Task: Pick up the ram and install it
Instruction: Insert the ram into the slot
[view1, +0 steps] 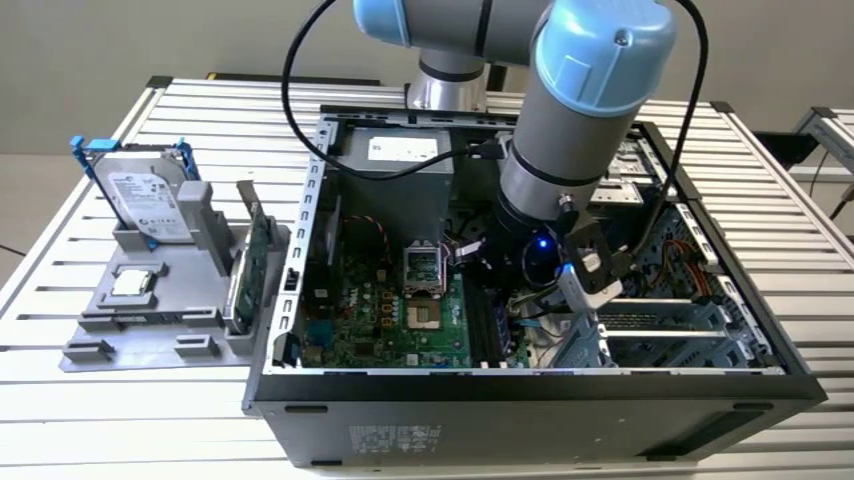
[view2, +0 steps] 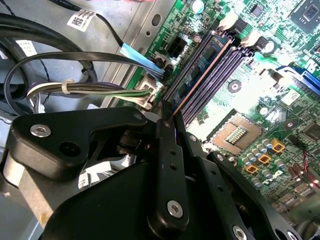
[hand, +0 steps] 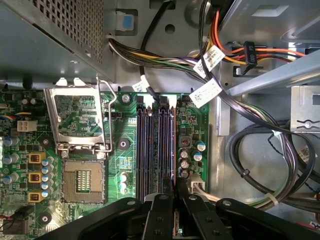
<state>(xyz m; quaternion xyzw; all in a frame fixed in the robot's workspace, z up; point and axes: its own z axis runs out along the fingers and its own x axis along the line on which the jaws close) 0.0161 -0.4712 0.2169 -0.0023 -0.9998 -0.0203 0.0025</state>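
One ram stick on edge in the memory slots, jaws pinched on its end.

In the second wrist view, the ram (view2: 201, 76) stands in the slot bank nearest the case wall. The gripper (view2: 170, 120) has its jaws almost closed around the stick's near end. Beside the four memory slots (hand: 155, 145) on the motherboard (hand: 125, 145) sits one open CPU socket (hand: 82, 182). Three white cable labels (hand: 206, 92) hang above, their print too small to read. In the exterior view the arm reaches into the computer case (view1: 534, 410). To that view's left, a grey holder (view1: 147, 320) on the table (view1: 80, 400) carries one hard drive (view1: 134, 190) and one expansion card (view1: 247, 265).
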